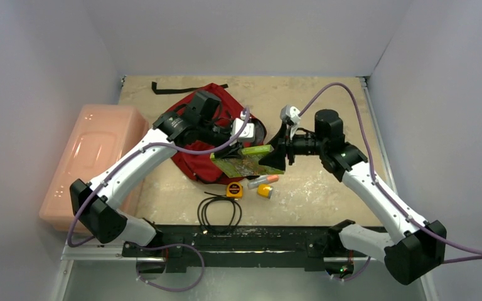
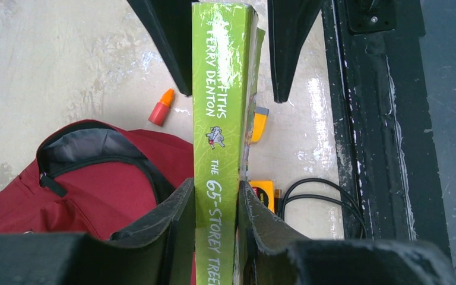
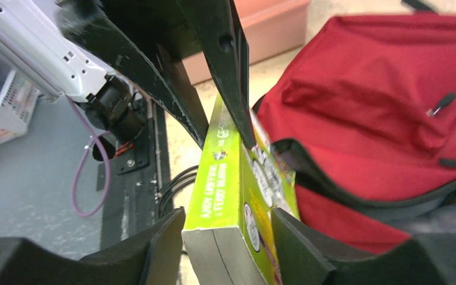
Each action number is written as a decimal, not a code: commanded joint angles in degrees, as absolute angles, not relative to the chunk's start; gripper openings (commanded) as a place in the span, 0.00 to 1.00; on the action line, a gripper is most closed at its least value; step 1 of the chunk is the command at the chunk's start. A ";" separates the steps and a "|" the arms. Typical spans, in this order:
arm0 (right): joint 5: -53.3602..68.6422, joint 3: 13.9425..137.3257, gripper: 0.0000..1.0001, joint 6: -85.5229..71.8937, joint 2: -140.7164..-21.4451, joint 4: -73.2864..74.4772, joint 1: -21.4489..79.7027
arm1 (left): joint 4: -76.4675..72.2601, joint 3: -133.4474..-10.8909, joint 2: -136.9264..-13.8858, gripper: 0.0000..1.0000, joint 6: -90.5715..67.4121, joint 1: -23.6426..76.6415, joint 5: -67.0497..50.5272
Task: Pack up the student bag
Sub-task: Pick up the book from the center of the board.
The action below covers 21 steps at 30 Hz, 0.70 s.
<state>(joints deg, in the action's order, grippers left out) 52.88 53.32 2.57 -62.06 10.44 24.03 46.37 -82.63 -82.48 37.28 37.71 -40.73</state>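
Expect the bag [image 1: 191, 164] to be soft, light and limp, likely to sag or slide on the table, so take hold at the firmer zipper rim of its open mouth [image 3: 338, 181] or at a strap, not on loose cloth. It lies flat on the table beneath the left gripper [image 2: 214, 196], mouth gaping just beside the book [image 2: 219, 89], with no jaws on it. The left gripper is clamped on one end of the book, while the right gripper [image 3: 228, 237] straddles the other end, jaws apart with a gap on one side.
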 commanded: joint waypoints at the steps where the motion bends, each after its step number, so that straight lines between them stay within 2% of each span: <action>1: 49.73 53.79 0.50 1.76 -63.10 14.87 26.67 | 46.73 -85.98 -79.46 0.00 39.54 38.31 -42.07; 3: 48.81 53.90 0.40 1.31 -63.36 15.83 27.29 | 47.12 -86.69 -79.50 0.00 38.98 38.49 -42.51; 4: 48.05 53.76 0.30 0.75 -63.25 15.87 27.33 | 47.22 -87.43 -79.60 0.00 37.77 38.54 -42.60; 6: 45.12 53.89 0.02 -2.73 -62.88 15.78 27.34 | 45.45 -88.95 -80.34 0.00 31.89 38.26 -39.40; 7: 42.95 54.39 0.00 -4.38 -62.78 16.23 27.35 | 44.06 -90.06 -80.86 0.00 25.68 37.94 -36.94; 8: 39.95 55.31 0.00 -7.03 -62.68 16.77 27.34 | 42.98 -91.14 -81.35 0.09 21.69 37.11 -35.49; 9: 35.39 56.81 0.00 -8.83 -62.47 18.23 27.19 | 41.89 -91.82 -81.39 0.27 17.73 36.15 -33.91; 10: 32.16 58.19 0.00 -10.42 -62.22 19.58 27.11 | 39.69 -91.65 -80.85 0.38 13.38 35.53 -28.23; 12: 18.36 61.45 0.00 -15.75 -61.13 23.44 27.15 | 33.93 -89.13 -78.33 0.56 5.40 35.38 -10.28; 14: 5.61 63.60 0.00 -20.40 -58.34 25.29 27.12 | 30.19 -84.95 -74.69 0.68 -3.93 35.17 6.87; 15: -1.47 63.74 0.00 -25.04 -56.32 25.38 27.15 | 29.95 -82.94 -73.31 0.69 -7.71 35.22 13.51; 17: -13.12 62.55 0.00 -29.22 -51.22 22.55 27.15 | 28.42 -78.09 -70.64 0.69 -11.02 35.24 19.76; 21: -39.12 60.70 0.00 -30.46 -45.38 19.91 27.16 | 22.96 -68.42 -68.28 0.70 -11.89 36.57 12.69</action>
